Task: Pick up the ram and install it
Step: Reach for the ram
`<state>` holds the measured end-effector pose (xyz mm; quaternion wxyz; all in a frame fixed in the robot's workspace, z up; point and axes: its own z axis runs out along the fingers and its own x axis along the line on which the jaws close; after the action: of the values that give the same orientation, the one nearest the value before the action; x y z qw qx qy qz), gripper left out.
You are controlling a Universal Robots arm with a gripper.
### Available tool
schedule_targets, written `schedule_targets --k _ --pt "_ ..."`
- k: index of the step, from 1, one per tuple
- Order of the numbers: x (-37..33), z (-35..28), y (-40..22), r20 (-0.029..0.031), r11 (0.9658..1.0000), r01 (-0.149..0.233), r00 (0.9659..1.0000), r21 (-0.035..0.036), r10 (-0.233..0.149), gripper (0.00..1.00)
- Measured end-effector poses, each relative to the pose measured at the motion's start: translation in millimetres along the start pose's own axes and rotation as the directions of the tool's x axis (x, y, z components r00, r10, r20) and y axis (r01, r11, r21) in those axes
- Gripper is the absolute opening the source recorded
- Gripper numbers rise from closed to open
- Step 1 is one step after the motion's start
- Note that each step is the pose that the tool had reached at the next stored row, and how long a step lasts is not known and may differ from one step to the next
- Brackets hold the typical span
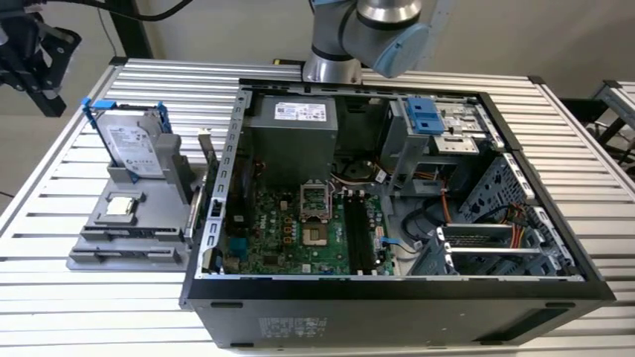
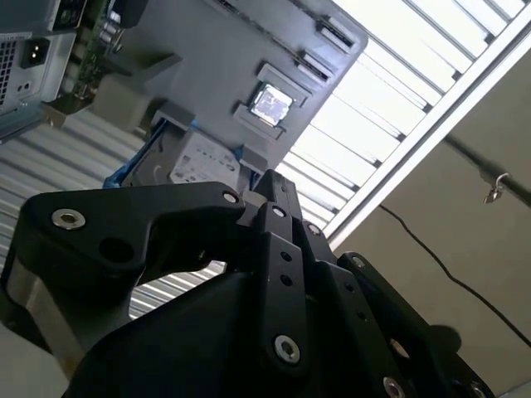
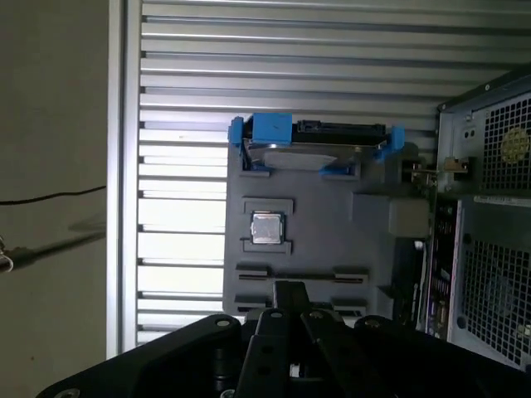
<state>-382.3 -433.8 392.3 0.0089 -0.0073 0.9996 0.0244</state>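
Ram pickup is the step in hand, I judge, and not yet begun. An open computer case (image 1: 397, 286) lies on the slatted table (image 1: 59, 312), and its black memory slots (image 1: 362, 234) look empty. Just beside the case, at the exterior view's left, sits a grey fixture (image 1: 129, 242) carrying the blue-framed hard drive (image 1: 129, 141) and the square processor (image 1: 121, 207). The ram (image 1: 193, 212) seems to be the thin dark strip on edge in the slotted holders at the fixture's end away from the hard drive. The gripper (image 3: 288, 294) hangs above the fixture with nothing visibly in it. The claw is closed. Gripping the strip would call for squaring up over its narrow top edge.
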Motion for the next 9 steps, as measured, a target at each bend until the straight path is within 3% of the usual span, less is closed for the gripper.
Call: schedule_targets --k 9 --pt "-0.2 -0.9 -23.2 -0.0016 1.0000 0.000 1.0000 -0.0009 0.000 0.00"
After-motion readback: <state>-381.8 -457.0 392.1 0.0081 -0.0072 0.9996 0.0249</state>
